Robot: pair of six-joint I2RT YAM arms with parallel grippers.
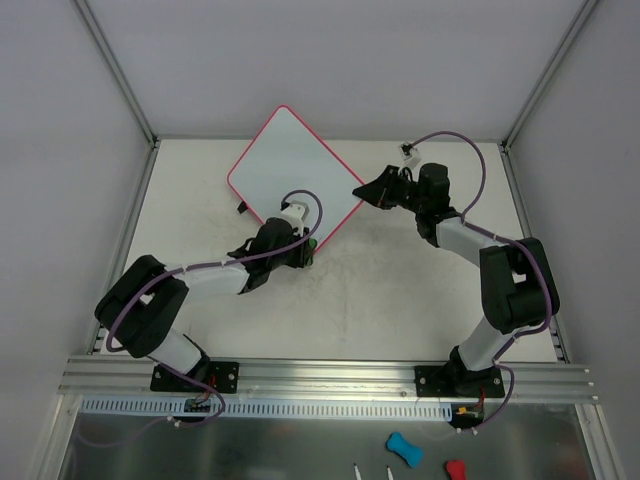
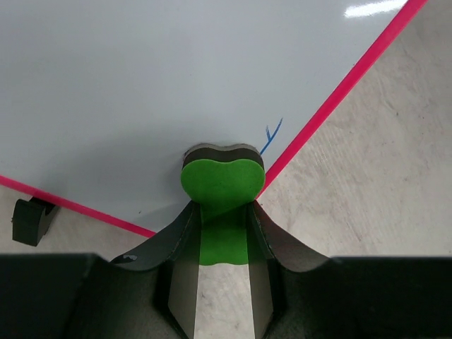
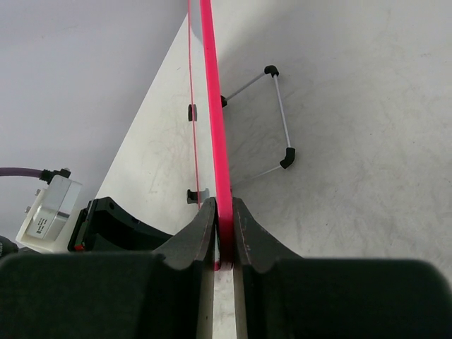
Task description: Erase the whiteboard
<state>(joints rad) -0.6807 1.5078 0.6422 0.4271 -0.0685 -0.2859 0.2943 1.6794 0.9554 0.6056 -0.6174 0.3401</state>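
Just right of the green eraser (image 2: 221, 180) pinched in the left pincer (image 2: 222, 208) lies a blue mark (image 2: 270, 135); right pincer (image 3: 224, 212) clamps the whiteboard (image 1: 295, 165).

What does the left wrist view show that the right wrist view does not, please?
Only the left wrist view: the green bone-shaped eraser held in the left fingers, and a small blue pen mark on the face of the square white whiteboard with red-pink rim. Only the right wrist view: the right fingers shut on that rim, seen edge-on, and a thin wire stand behind. Both: the whiteboard and the speckled table.
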